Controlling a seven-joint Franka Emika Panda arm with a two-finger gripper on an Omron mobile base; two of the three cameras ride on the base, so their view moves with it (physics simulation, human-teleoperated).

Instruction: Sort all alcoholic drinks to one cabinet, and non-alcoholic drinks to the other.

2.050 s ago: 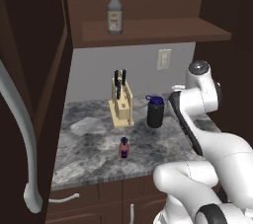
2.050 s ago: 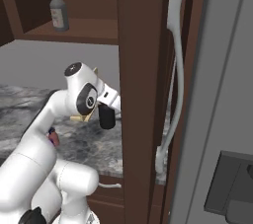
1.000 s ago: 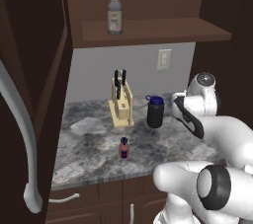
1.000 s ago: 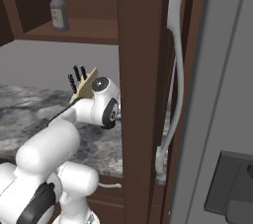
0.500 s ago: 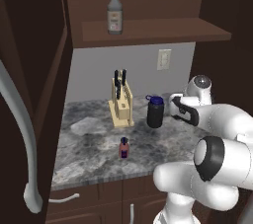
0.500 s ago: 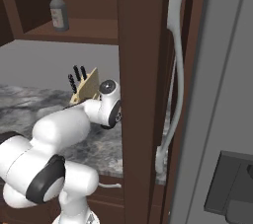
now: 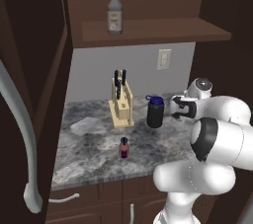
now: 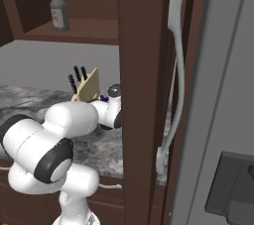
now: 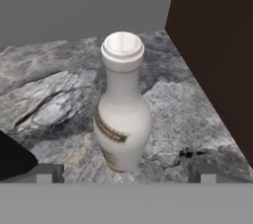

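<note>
White Franka arm (image 7: 217,134): glossy rounded link shells, dark grey/black rings at joints, round dark-grey end cap near knife block (image 7: 121,100). Black hand hardware beside cap. Small dark squared fingertips (image 9: 44,172). No cables visible; dark markings on the base.

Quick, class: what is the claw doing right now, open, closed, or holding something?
Claw: open, holding nothing; the cream-white bottle stands upright on the counter just ahead, between its fingertips.

You see the red-capped glass bottle (image 8: 58,14) upright on the cabinet shelf (image 8: 84,31); the knife block (image 8: 87,86) sits on the marble tabletop (image 8: 20,101) below. The door's curved grey handle (image 8: 173,75) stands nearest you.
</note>
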